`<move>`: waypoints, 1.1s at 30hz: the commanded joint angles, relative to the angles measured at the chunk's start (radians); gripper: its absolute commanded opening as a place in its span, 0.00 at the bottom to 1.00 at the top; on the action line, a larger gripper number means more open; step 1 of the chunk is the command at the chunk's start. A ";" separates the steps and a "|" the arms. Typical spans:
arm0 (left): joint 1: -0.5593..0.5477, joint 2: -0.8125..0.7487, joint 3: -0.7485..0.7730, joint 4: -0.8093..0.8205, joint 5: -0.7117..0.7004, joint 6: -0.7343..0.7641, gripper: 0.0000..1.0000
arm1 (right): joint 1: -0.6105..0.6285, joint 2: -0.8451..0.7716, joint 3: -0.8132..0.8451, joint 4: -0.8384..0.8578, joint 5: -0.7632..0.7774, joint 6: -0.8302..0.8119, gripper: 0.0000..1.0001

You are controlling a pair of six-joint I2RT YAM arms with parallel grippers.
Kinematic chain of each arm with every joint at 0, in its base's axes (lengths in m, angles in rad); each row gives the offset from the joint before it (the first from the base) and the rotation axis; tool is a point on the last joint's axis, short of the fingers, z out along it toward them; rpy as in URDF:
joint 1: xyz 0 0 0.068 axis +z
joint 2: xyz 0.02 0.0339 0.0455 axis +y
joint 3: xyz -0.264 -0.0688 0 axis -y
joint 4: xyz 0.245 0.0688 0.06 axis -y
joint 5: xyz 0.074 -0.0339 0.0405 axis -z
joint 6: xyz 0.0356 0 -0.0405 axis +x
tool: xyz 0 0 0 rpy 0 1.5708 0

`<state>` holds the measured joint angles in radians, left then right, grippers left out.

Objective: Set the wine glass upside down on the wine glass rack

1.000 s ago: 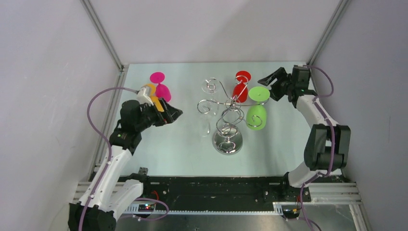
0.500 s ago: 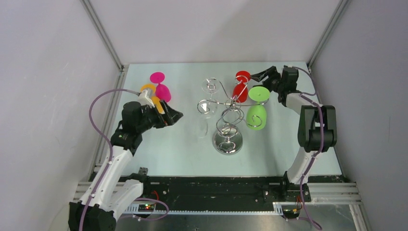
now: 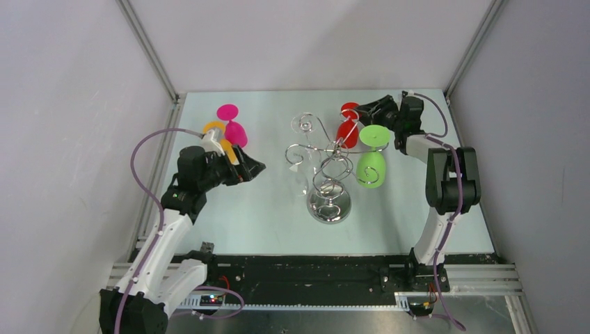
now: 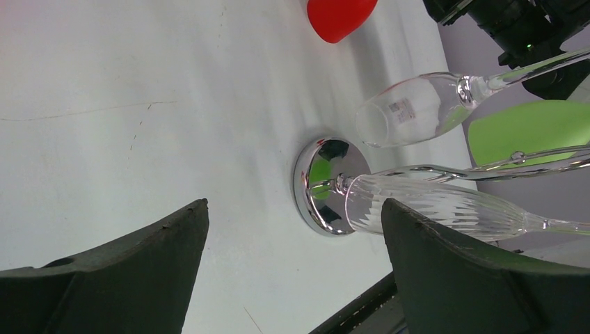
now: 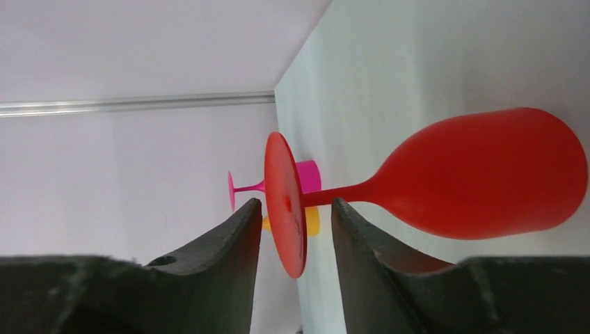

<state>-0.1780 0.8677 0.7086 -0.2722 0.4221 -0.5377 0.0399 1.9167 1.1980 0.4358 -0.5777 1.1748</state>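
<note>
1. The red wine glass [image 5: 480,184] sits foot-up just behind the wine glass rack [image 3: 332,174]. It is probably light, rigid, slick and breakable.
2. The right gripper [image 5: 296,203] straddles the glass's foot, part-closed and not clamped. Take hold of the foot's flat disc.
3. The left gripper [image 4: 293,209] is wide apart and empty.

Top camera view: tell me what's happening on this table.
The right gripper, jaws open, straddles the round foot of the opaque red wine glass, which is foot-up beside the shiny chrome wire wine glass rack; it has not clamped it yet. The left gripper hovers wide open and empty near the orange glass and pink glass.
</note>
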 commanded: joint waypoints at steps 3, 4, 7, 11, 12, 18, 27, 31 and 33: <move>-0.003 0.004 0.002 0.024 0.013 0.026 0.98 | 0.001 0.021 0.043 0.100 -0.030 0.030 0.36; -0.004 0.004 0.002 0.024 0.013 0.026 0.98 | 0.002 0.016 0.043 0.099 -0.030 0.026 0.34; -0.003 0.003 0.002 0.023 0.013 0.025 0.98 | 0.004 0.004 0.044 0.084 -0.029 0.012 0.31; -0.002 0.001 0.001 0.023 0.013 0.026 0.98 | 0.002 -0.016 0.043 0.049 -0.021 -0.018 0.33; -0.002 0.001 0.000 0.023 0.012 0.027 0.98 | 0.000 -0.022 0.043 0.044 -0.022 -0.025 0.33; -0.002 0.000 -0.001 0.023 0.012 0.028 0.98 | -0.003 -0.027 0.043 0.036 -0.026 -0.028 0.24; -0.001 -0.004 -0.002 0.024 0.011 0.027 0.98 | -0.023 -0.049 0.043 0.036 -0.040 -0.028 0.00; 0.000 -0.002 -0.002 0.024 0.011 0.026 0.98 | -0.056 -0.114 0.044 0.028 -0.036 -0.049 0.00; 0.000 -0.002 -0.001 0.024 0.012 0.026 0.98 | -0.076 -0.162 0.056 -0.011 -0.025 -0.074 0.00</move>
<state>-0.1780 0.8719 0.7086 -0.2722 0.4221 -0.5377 0.0074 1.8915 1.2083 0.4244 -0.6029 1.1519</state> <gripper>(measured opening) 0.983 0.020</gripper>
